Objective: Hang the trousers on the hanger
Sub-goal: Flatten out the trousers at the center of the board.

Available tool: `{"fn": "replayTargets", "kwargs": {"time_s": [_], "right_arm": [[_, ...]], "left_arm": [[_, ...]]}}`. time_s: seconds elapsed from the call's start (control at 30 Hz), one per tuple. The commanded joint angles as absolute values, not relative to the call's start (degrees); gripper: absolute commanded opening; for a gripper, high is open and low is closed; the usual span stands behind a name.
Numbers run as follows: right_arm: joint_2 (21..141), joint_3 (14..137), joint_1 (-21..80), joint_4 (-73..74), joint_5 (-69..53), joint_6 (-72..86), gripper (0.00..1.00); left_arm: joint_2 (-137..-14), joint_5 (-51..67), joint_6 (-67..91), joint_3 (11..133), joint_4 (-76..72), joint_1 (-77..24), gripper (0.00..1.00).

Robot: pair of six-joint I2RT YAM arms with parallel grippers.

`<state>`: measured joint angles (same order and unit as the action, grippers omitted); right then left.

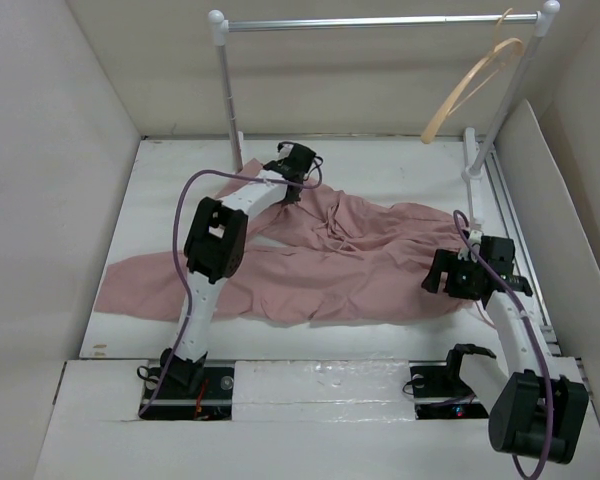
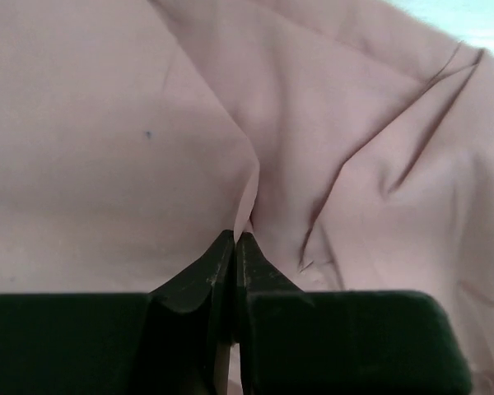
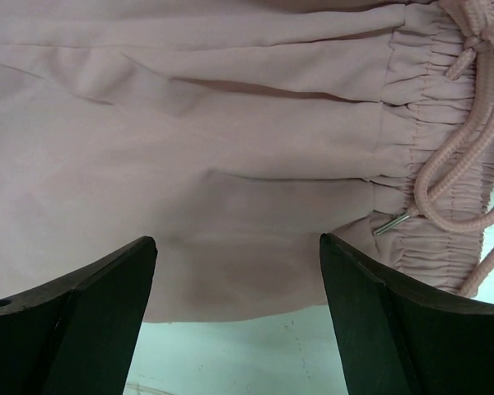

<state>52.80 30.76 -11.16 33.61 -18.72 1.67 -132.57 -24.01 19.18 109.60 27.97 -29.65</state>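
The dusty-pink trousers lie spread and wrinkled across the table, one leg reaching far left. My left gripper is at the far edge of the fabric and is shut on a pinched fold of the trousers. My right gripper is open above the near right edge of the trousers, beside the gathered waistband and drawstring; nothing is between its fingers. The tan wooden hanger hangs by its hook from the rail at the back right.
A silver-and-white clothes rail stands along the back, with posts at left and right. White walls enclose the table on three sides. A metal track runs along the right edge.
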Motion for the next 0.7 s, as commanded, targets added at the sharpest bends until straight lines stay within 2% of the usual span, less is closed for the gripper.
{"fn": "replayTargets", "kwargs": {"time_s": [0.0,0.23,0.37,0.53,0.67], "right_arm": [[53.26,30.24,-10.81,29.36,-20.39,0.70,0.85],[57.82,30.41,-10.28,26.20,-20.48,-1.32,0.86],[59.50,31.90,-10.28,25.93,-20.30,-2.02,0.85],[60.21,33.13,-9.76,26.19,-22.32,-2.55,0.84],[60.03,32.96,-8.62,25.75,-22.24,-2.02,0.85]], "left_arm": [[-123.24,-25.14,22.14,107.06,28.04,-29.62,0.00],[-106.91,-23.29,26.45,99.07,26.19,-26.20,0.00],[-99.15,-24.34,26.98,94.58,25.31,-20.05,0.00],[-95.19,-25.84,27.60,89.58,25.58,-4.51,0.00],[-100.27,-23.55,28.65,90.78,26.26,5.87,0.00]]}}
